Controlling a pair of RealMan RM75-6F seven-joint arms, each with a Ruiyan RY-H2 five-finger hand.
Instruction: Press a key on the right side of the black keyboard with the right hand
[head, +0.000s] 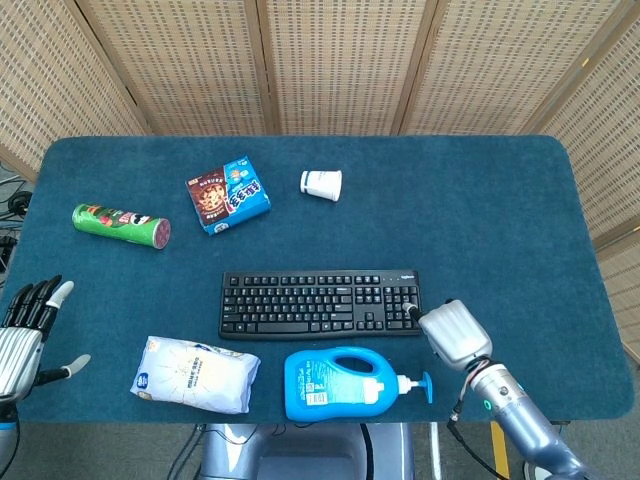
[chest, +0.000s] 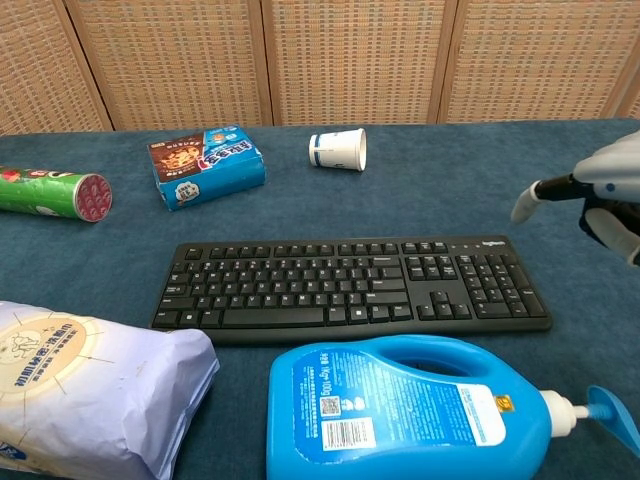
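The black keyboard (head: 320, 303) lies flat in the middle of the blue table, its number pad at the right end (chest: 495, 285). My right hand (head: 453, 333) hangs just past that right end, back upward, one finger pointing forward and left, the others curled and holding nothing. In the chest view the right hand (chest: 605, 195) shows at the right edge, above and beyond the number pad, with one finger (chest: 525, 203) stretched out to the left. No finger touches a key yet. My left hand (head: 25, 335) stays at the table's left front edge with fingers spread and nothing in it.
A blue detergent bottle (head: 345, 385) lies right in front of the keyboard, its pump (head: 418, 383) near my right hand. A white bag (head: 195, 375) lies front left. Behind the keyboard are a green can (head: 120, 225), a cookie box (head: 228, 194) and a tipped paper cup (head: 322, 184).
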